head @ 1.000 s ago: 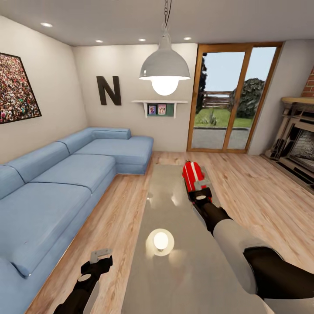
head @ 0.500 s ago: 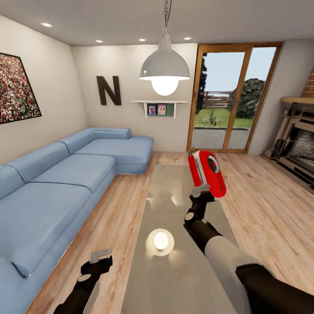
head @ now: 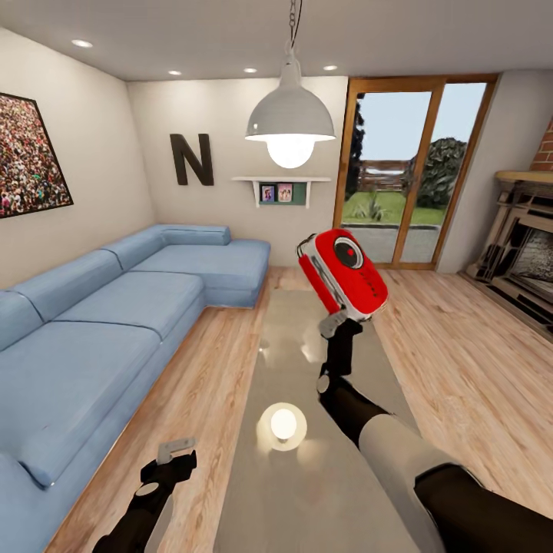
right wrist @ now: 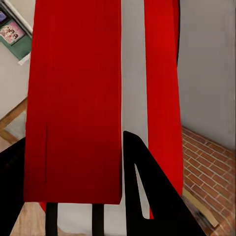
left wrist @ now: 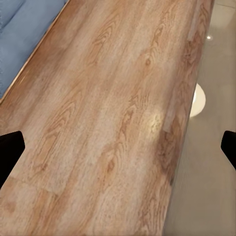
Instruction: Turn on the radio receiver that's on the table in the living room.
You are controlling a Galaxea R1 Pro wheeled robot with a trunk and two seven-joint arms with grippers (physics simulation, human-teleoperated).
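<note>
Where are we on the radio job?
Done: the radio is off the table, gripped from below by the right gripper and held up tilted above the far end. In hand: holding it aloft, its round dark dial facing the head camera; the red body sits between the fingers in the right wrist view. Left: switching it on; nothing shows it powered. The left gripper hangs open over the floor.

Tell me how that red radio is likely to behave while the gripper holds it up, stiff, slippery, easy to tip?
The radio looks like a rigid box, so it probably won't flex. It hangs tilted above the table, gripped near its lower end by the right gripper, so it may pivot. Its smooth rounded shell could be slippery.
</note>
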